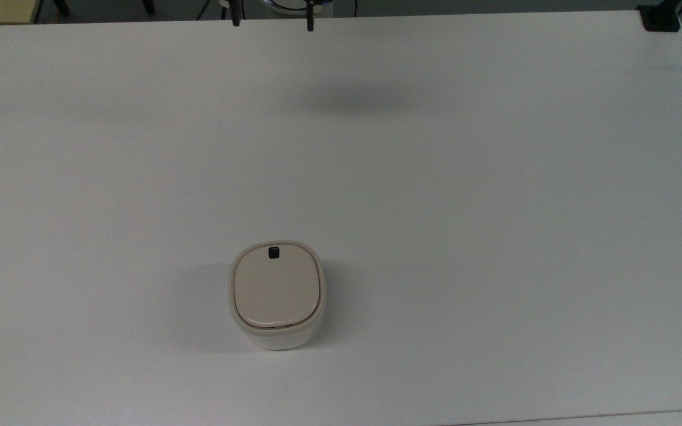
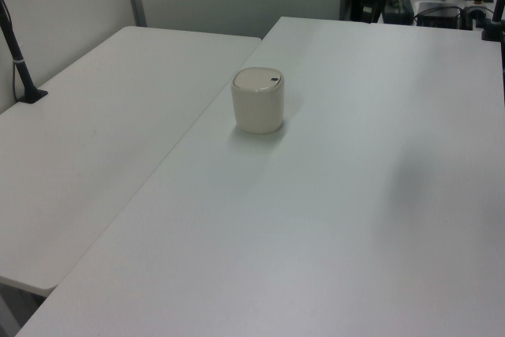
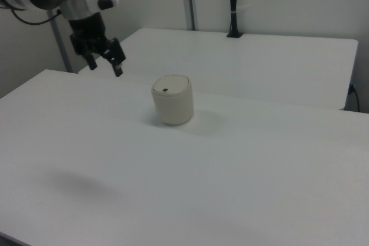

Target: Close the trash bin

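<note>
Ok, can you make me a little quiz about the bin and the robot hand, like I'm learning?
1. True or false: the trash bin has its lid down flat.
2. What colour is the small button on the lid?
3. In the right view, is the gripper A) touching the bin, B) up off the table and apart from the bin, or C) inside the bin?

Key: 1 true. 2 black. 3 B.
</note>
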`<state>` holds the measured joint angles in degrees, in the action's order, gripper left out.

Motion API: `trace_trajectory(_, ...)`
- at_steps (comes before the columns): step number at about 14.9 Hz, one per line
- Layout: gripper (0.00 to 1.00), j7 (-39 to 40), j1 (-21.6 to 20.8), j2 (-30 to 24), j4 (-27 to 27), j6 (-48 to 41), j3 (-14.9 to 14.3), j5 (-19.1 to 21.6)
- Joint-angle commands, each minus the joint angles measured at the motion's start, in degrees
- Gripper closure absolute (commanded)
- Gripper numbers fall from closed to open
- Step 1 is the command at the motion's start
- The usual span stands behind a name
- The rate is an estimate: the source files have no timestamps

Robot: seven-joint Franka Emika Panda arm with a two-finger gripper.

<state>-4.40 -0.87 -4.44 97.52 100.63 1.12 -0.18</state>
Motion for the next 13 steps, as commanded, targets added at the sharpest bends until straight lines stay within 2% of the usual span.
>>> trace_trajectory(1,0.00,7.9,-0.5,4.9,-7.9,-5.6,-3.6,-0.3)
trace_trajectory(13,0.00,6.4,-2.5,4.6,-8.0,-7.3,-3.9,0.2)
